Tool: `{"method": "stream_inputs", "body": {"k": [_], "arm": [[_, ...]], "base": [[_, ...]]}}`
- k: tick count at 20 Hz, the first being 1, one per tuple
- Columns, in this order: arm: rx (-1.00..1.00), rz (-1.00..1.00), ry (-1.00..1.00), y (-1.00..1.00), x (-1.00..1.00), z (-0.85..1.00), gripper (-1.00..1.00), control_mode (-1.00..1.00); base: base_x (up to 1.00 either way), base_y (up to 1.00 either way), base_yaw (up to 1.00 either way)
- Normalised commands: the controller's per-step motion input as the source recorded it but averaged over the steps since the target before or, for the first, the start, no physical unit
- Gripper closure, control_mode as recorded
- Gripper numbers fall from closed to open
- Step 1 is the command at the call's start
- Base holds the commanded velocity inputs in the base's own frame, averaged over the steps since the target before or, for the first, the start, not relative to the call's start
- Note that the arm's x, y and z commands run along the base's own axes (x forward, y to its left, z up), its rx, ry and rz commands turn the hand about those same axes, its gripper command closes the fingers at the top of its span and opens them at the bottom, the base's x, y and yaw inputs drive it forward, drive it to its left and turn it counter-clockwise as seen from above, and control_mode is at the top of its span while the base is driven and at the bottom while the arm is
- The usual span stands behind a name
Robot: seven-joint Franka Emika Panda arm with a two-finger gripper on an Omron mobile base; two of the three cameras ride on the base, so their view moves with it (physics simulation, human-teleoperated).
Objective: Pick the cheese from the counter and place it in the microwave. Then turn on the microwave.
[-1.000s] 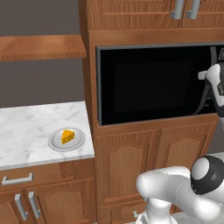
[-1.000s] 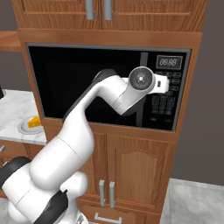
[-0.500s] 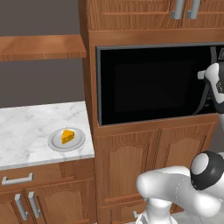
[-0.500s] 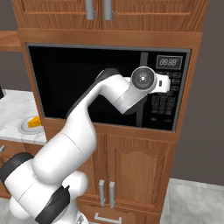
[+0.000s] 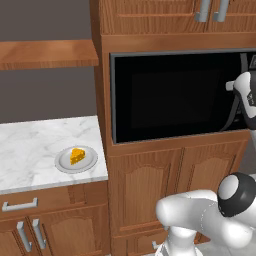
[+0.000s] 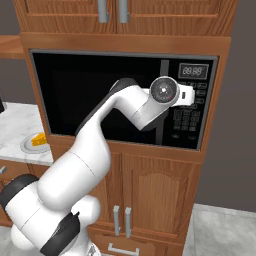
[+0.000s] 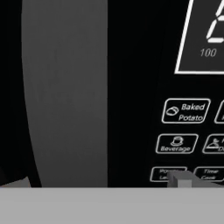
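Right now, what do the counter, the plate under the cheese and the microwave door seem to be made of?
Counter: looks like polished white marble, with grey veins. Plate: smooth plain grey, perhaps ceramic or metal; the look leaves it open. Microwave door: dark glossy glass, with a dull grey handle, maybe brushed metal or plastic.

you see an orange-yellow cheese [image 5: 76, 155] on a round grey plate [image 5: 62, 162]. the counter [image 5: 35, 145] is white with grey veins. under it the drawers [image 5: 45, 201] are brown wood with silver handles. the microwave [image 5: 170, 95] is black with dark glass, and its buttons [image 7: 186, 110] have white outlines and white words. the shelf [image 5: 47, 52] is brown wood, and the wall [image 5: 45, 92] is dark grey.
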Motion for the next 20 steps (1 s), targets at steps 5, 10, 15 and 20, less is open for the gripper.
{"method": "stream_inputs", "body": {"k": [5,10,15,20], "arm": [[0.0,0.0,0.0,-0.01,0.07,-0.01,-1.0,-1.0],[0.0,0.0,0.0,0.0,0.0,0.0,1.0,-1.0],[0.0,0.0,0.0,0.0,0.0,0.0,1.0,-1.0],[0.0,0.0,0.0,0.0,0.0,0.0,1.0,-1.0]], "base": [[0.0,0.0,0.0],[0.0,0.0,0.0],[0.0,0.0,0.0],[0.0,0.0,0.0]]}}
